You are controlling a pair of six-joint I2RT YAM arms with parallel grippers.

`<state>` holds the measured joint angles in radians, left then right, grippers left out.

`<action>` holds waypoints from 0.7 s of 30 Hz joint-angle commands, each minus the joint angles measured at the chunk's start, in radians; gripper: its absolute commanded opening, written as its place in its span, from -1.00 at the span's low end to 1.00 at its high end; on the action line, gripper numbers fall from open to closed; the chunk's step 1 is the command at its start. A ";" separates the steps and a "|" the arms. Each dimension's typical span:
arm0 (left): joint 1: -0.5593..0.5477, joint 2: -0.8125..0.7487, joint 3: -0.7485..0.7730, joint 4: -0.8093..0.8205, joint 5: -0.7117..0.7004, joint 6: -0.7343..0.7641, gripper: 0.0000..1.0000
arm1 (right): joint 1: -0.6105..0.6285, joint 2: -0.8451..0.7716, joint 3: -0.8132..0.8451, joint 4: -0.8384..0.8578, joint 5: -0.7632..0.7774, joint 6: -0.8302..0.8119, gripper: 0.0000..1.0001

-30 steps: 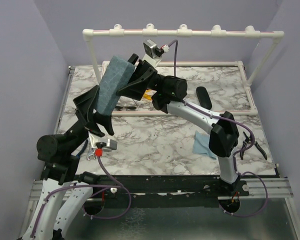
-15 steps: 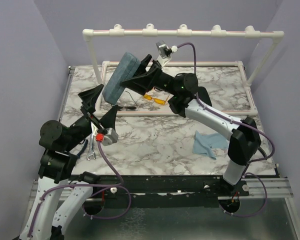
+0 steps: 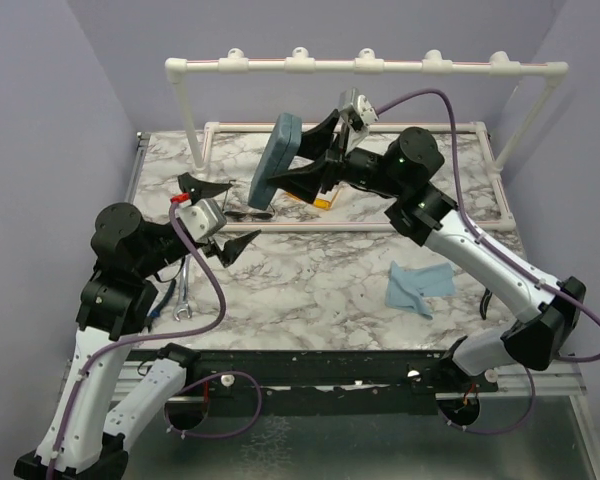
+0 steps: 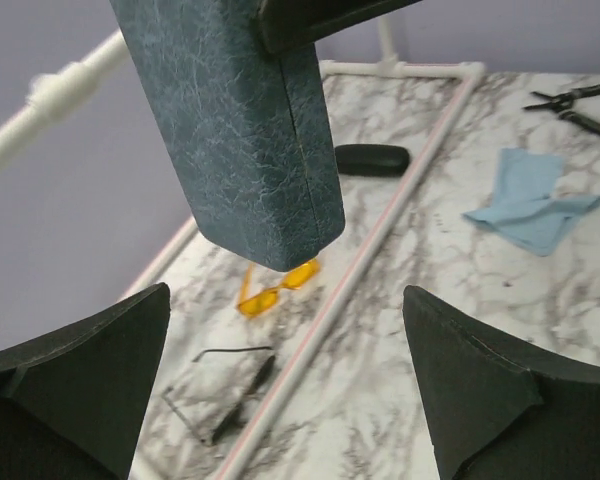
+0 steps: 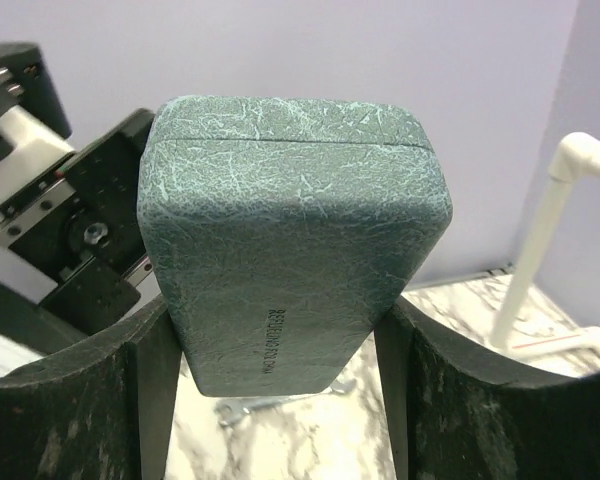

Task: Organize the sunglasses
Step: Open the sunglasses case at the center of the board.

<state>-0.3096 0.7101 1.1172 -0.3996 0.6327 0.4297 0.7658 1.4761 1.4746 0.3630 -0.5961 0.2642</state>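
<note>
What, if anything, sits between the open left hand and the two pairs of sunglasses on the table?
The grey-blue case, gripped by the right hand, hangs just ahead of the left hand, above the orange pair. Nothing visible blocks the dark wire pair beside it.

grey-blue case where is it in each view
Top external: case upper middle, up on end above the table.
Left wrist: case top centre, hanging into the picture.
Right wrist: case centre, between the fingers.
Shared landmark: white pipe frame.
</note>
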 commanded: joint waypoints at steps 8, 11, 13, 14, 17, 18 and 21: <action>-0.002 0.159 0.104 -0.085 0.132 -0.260 0.98 | 0.004 -0.111 -0.049 -0.261 -0.050 -0.255 -0.99; -0.002 0.177 0.126 -0.092 0.156 -0.245 0.98 | 0.004 -0.113 -0.047 -0.270 -0.088 -0.285 -0.99; -0.002 0.187 0.140 -0.098 0.193 -0.230 0.98 | 0.004 -0.111 -0.039 -0.302 -0.134 -0.319 -0.99; -0.003 0.193 0.147 -0.102 0.213 -0.223 0.98 | 0.004 -0.112 -0.035 -0.322 -0.153 -0.336 -0.99; -0.002 0.203 0.160 -0.127 0.254 -0.195 0.98 | 0.004 -0.122 -0.029 -0.361 -0.235 -0.387 -0.99; -0.003 0.205 0.159 -0.135 0.261 -0.185 0.98 | 0.006 -0.127 -0.032 -0.361 -0.261 -0.393 -0.99; -0.003 0.209 0.138 -0.146 0.289 -0.185 0.98 | 0.005 -0.134 -0.037 -0.344 -0.298 -0.387 -0.99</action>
<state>-0.3099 0.9070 1.2568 -0.4973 0.8322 0.2222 0.7658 1.3907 1.4220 0.0116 -0.7834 -0.0849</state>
